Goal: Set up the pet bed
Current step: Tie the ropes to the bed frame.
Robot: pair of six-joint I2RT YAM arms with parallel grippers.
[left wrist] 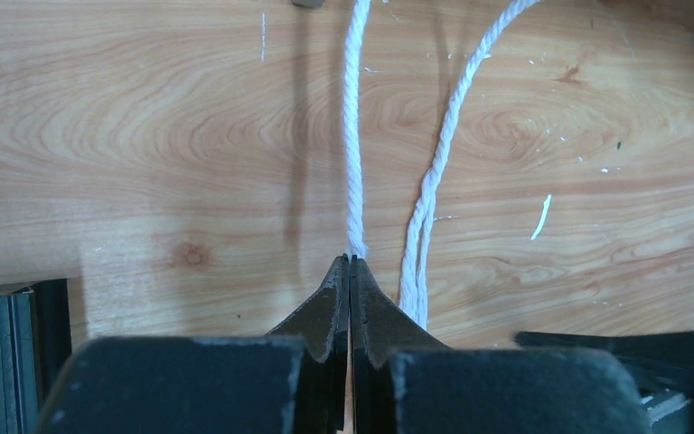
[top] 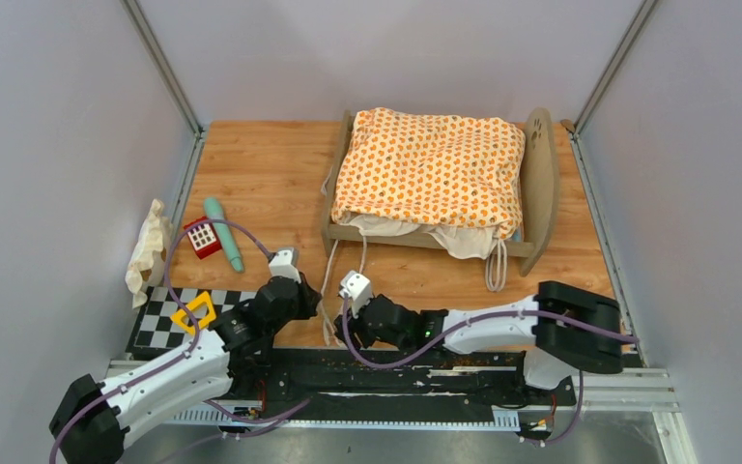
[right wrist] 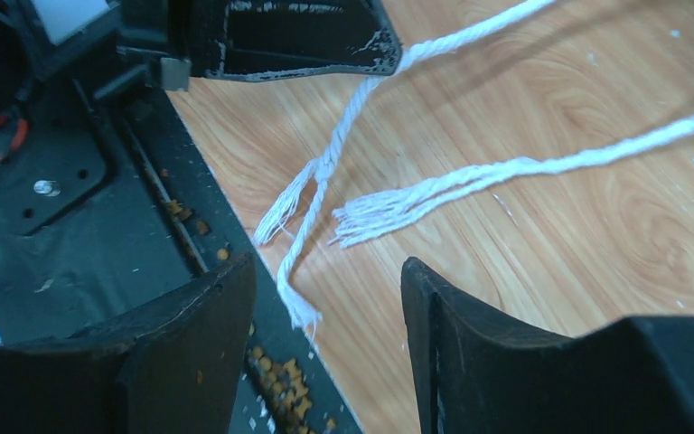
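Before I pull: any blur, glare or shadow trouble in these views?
Top external: evenly lit, sharp, pet bed clear. Left wrist: cord crisp, soft shadow beside it, left tool blurred. Right wrist: frayed cord ends sharp, right tool dark, soft-edged.

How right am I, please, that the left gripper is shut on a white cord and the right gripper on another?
Not quite: the left gripper is shut on a white cord, but the right gripper is open and holds nothing; frayed cord ends lie loose before it. The right wrist view shows this.
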